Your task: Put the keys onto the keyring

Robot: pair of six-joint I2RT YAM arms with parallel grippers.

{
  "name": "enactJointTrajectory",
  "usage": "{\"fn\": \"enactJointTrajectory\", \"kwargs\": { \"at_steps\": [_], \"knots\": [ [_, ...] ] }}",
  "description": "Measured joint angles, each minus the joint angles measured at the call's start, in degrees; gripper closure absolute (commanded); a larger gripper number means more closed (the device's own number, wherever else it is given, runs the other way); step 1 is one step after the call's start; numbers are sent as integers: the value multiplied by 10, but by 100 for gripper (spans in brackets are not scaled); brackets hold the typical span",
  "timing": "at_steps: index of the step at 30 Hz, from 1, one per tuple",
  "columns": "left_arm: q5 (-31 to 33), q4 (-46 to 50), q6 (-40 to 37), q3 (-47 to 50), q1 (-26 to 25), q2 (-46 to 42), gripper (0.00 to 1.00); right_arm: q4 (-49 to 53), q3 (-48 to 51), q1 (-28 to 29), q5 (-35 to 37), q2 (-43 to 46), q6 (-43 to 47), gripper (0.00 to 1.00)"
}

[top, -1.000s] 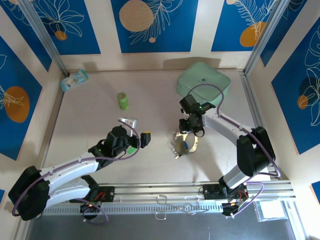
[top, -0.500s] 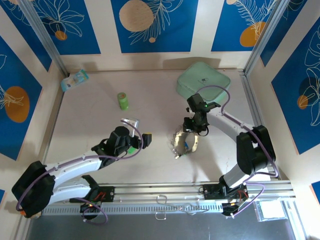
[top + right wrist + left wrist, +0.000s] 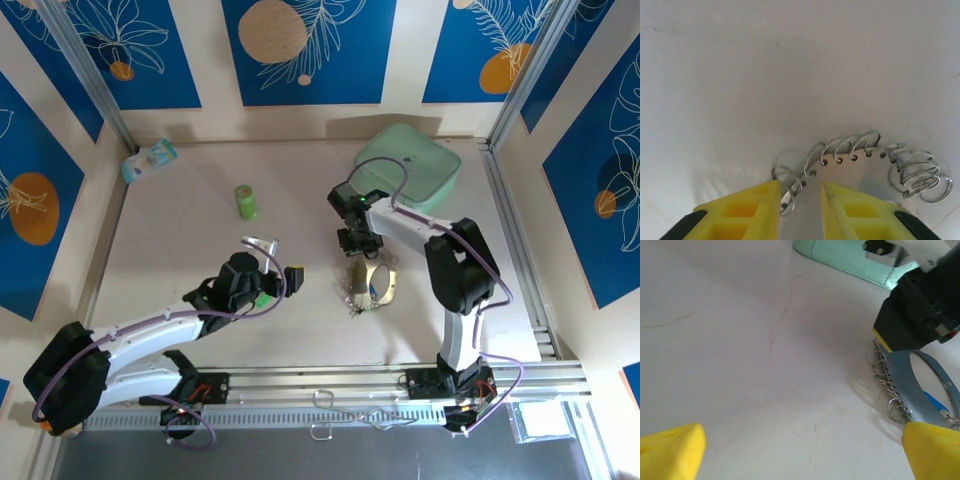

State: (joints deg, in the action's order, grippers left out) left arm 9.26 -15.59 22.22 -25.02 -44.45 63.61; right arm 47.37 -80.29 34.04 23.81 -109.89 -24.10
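Observation:
The keyring [image 3: 387, 288] lies flat near the table's middle. It is a thin metal loop plate [image 3: 860, 172] with punched holes and several small wire rings [image 3: 840, 146] along its edge. A blue key head [image 3: 935, 401] shows inside the loop. My right gripper [image 3: 357, 258] points down at the keyring's far edge. Its yellow fingers [image 3: 747, 210] stand a little apart astride the plate's rim, the left one against a small ring. My left gripper [image 3: 280, 260] hovers open to the left of the keyring, yellow fingertips [image 3: 672, 450] wide apart over bare table.
A green bottle [image 3: 245, 201] stands at the back left. A mint-green pouch [image 3: 407, 165] lies at the back right, just behind the right arm. A blue and white packet [image 3: 150, 160] sits in the far left corner. Metal rails edge the table.
The right gripper has swung left and come down over the keyring's far edge, its fingers drawing closer together. The keyring has not shifted. The left arm has barely moved.

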Motion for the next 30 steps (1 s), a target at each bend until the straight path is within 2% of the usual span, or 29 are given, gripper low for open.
{"fn": "enactJointTrajectory", "kwargs": {
  "at_steps": [7, 12, 20, 26, 30],
  "knots": [
    [0, 0, 0, 0, 0, 0, 0, 44, -50, 20, 72, -67, -6, 79],
    [0, -1, 0, 0, 0, -1, 0, 67, -59, 26, 106, -78, -9, 83],
    [0, -2, 0, 0, 0, -3, 0, 80, -60, 29, 120, -78, -10, 96],
    [0, -2, 0, 0, 0, -13, 0, 76, -60, 31, 113, -78, -10, 96],
    [0, -2, 0, 1, 0, -17, 0, 56, -46, 26, 87, -59, -9, 89]
  ]
}}
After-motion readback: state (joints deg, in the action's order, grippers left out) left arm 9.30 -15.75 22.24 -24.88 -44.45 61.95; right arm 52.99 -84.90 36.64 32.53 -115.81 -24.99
